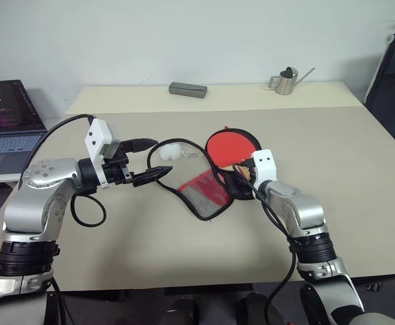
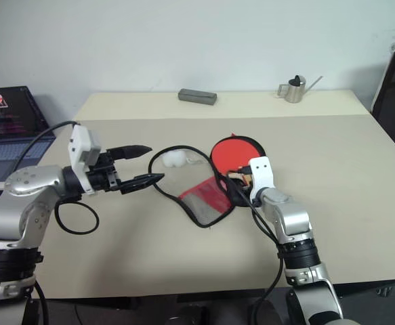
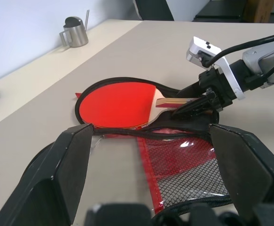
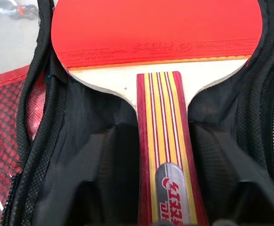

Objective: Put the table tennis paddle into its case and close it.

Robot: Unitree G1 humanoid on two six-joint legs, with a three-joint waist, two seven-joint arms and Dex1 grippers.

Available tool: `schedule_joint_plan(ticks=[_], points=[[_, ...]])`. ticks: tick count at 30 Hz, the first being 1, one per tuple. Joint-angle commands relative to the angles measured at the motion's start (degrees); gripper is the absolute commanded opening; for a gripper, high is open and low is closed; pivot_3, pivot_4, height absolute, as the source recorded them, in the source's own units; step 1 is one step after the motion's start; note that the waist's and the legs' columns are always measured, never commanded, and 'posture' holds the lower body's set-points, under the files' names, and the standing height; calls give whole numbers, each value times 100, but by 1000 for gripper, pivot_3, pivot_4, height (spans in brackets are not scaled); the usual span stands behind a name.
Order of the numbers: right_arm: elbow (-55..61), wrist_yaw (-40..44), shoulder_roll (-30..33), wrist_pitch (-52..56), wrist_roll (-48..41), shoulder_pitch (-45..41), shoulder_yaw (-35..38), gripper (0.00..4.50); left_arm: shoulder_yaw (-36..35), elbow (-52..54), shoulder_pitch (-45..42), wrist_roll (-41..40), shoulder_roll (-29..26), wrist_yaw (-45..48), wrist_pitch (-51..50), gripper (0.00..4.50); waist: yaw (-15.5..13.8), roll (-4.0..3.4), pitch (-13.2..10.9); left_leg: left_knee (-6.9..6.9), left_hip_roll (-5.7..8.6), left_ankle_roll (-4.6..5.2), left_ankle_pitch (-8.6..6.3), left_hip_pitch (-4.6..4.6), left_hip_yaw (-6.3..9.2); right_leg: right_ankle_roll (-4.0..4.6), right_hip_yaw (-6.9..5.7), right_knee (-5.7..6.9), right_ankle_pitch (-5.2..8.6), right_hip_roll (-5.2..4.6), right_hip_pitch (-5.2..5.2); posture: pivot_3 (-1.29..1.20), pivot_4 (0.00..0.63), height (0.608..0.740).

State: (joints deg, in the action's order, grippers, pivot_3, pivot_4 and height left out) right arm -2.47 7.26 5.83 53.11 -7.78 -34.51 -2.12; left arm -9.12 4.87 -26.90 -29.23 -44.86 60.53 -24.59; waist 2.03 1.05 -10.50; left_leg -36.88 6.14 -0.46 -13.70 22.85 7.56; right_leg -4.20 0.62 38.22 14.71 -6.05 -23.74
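The red-faced table tennis paddle with the striped wooden handle (image 4: 160,84) already lies in the open black fabric zip case (image 1: 207,193). The right gripper (image 3: 193,107) sits at the handle, grip unclear. The left gripper (image 2: 139,166) hangs empty, fingers apart. Flap and zip remain.

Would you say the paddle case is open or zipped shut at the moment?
Open. The case lies unzipped with its mesh flap folded aside, and the table tennis paddle rests exposed on its lower half.
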Motion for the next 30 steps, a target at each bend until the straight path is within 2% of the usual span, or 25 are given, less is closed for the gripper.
schedule_joint_plan(ticks=[1,3,9,12,18,21,27,30], points=[[198,-33,-68,-4,-36,41,74,3792,-185,132,-52,-78,-70,-21,70,4269,0,0,0,0,0,0,0,-1,0,0,0,1,0,0,0,0,150,740],[266,-77,-115,11,-43,43,101,4487,-190,135,-51,-82,-70,-24,65,4269,0,0,0,0,0,0,0,-1,0,0,0,1,0,0,0,0,150,740],[906,-33,-527,-126,-511,-12,523,4487,-254,106,-40,-76,-19,-155,69,4269,2,0,0,1,-1,0,0,1,0,1,2,1,0,0,-2,0,150,740],[1342,178,-497,-192,-750,-10,614,4487,-298,62,6,-66,13,-275,83,4269,1,0,0,2,-1,0,-1,1,0,0,3,0,0,0,-4,0,150,740],[1730,1262,567,-536,-1053,214,591,4487,-423,-447,235,191,-206,-266,355,4269,-8,0,0,1,1,11,-8,0,1,-2,-1,-4,-1,0,-2,0,150,740],[1748,1566,874,-546,-1278,238,693,4487,-434,-803,233,406,-240,-325,604,4269,3,0,0,2,-2,14,-9,0,1,-1,-3,-1,-2,3,-2,0,150,740],[1946,2637,1772,-870,-1586,302,620,4487,-185,-1973,-22,1138,-37,-829,1364,4269,-10,1,0,0,-3,15,-10,0,0,1,-3,-7,-6,4,1,0,150,740],[2124,2923,1964,-823,-1846,371,614,4487,-94,-2440,-179,1379,59,-957,1631,4269,-15,1,0,1,-4,15,-10,2,0,0,-5,-12,-7,3,2,0,150,740]])
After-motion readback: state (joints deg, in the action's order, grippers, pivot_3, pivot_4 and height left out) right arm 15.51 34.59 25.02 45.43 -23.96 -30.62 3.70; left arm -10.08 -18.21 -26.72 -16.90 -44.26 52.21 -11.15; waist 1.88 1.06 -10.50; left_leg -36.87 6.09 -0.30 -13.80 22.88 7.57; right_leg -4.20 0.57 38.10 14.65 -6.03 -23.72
